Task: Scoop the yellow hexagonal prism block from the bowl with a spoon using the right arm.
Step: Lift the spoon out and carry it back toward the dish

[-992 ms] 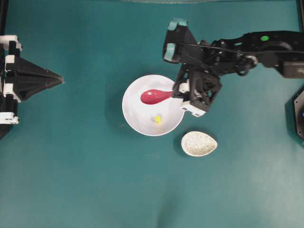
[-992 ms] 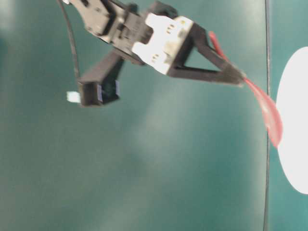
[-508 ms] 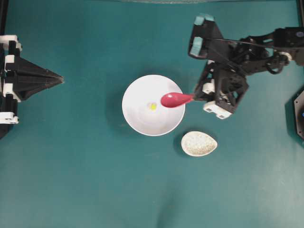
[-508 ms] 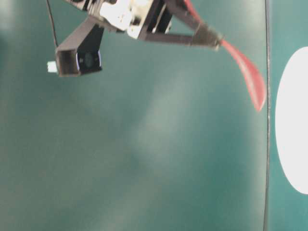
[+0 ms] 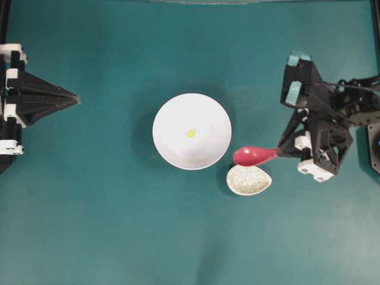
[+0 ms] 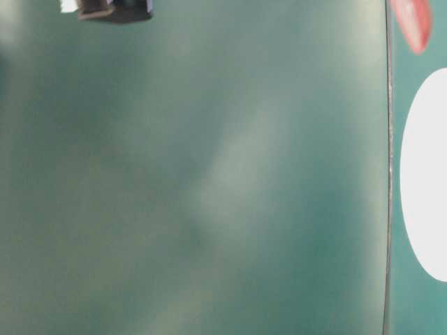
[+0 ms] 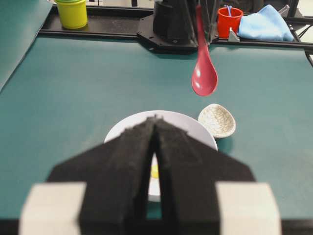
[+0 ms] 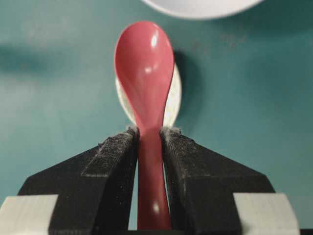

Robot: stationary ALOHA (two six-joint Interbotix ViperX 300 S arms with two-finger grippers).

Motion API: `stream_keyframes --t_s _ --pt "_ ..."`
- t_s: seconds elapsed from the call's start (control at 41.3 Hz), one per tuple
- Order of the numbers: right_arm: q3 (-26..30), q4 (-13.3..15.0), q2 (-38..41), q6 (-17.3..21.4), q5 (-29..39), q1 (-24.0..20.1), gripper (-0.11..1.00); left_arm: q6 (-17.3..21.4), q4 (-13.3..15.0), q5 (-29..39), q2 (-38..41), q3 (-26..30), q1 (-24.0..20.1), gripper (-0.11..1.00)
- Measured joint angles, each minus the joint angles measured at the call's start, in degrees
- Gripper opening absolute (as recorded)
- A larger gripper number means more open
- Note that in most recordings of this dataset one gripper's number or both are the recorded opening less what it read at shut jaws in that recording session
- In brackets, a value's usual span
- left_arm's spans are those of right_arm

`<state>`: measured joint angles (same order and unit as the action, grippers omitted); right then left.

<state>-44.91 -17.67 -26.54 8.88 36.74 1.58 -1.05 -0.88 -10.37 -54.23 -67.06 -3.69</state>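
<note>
The white bowl [image 5: 178,151] sits mid-table with the small yellow hexagonal prism block [image 5: 191,133] lying near its centre. My right gripper [image 5: 281,154] is shut on the handle of the pink-red spoon [image 5: 252,156], right of the bowl. The spoon [image 8: 144,63] hangs level above the speckled dish [image 8: 174,100]; its scoop is empty. In the left wrist view the spoon [image 7: 204,76] hangs in the air beyond the bowl [image 7: 124,132], and the block [image 7: 154,171] shows through the slit behind my left gripper [image 7: 155,119]. My left gripper [image 5: 76,98] rests shut at the far left, holding nothing.
A small speckled beige egg-shaped dish [image 5: 248,180] lies just right of and below the bowl. Along the far rail stand a yellow cup [image 7: 72,12], a red cup [image 7: 230,19] and a blue cloth [image 7: 266,22]. Teal table surface surrounds the dishes.
My right arm drew the spoon out of the bowl and swung it right, to above the speckled dish. The block shifted from the bowl's lower right to its centre. The left arm stayed still.
</note>
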Motion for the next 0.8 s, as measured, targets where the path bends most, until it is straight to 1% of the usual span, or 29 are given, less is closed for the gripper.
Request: stream_keyframes --t_s 0.121,0.266,0.411,0.557,0.799 --pt "-4.0 0.0 -0.2 1.8 -4.0 -2.0 0.24 -0.3 0.0 0.0 0.0 0.0 0.0 0.00" --pt "-8.3 0.0 0.1 1.8 -11.2 -4.7 0.24 -1.1 0.0 -0.1 -0.1 0.3 0.0 0.00" --pt "-10.5 -0.2 1.0 1.9 -16.9 -6.5 0.24 -1.1 0.0 0.0 -0.1 0.4 0.1 0.00" --pt "-11.2 -0.3 2.5 1.9 -18.7 -7.3 0.24 -1.1 0.0 0.0 0.0 0.4 0.0 0.00" --pt "-11.2 -0.4 6.9 1.9 -19.0 -8.8 0.24 -1.1 0.0 0.0 0.0 0.4 0.0 0.00"
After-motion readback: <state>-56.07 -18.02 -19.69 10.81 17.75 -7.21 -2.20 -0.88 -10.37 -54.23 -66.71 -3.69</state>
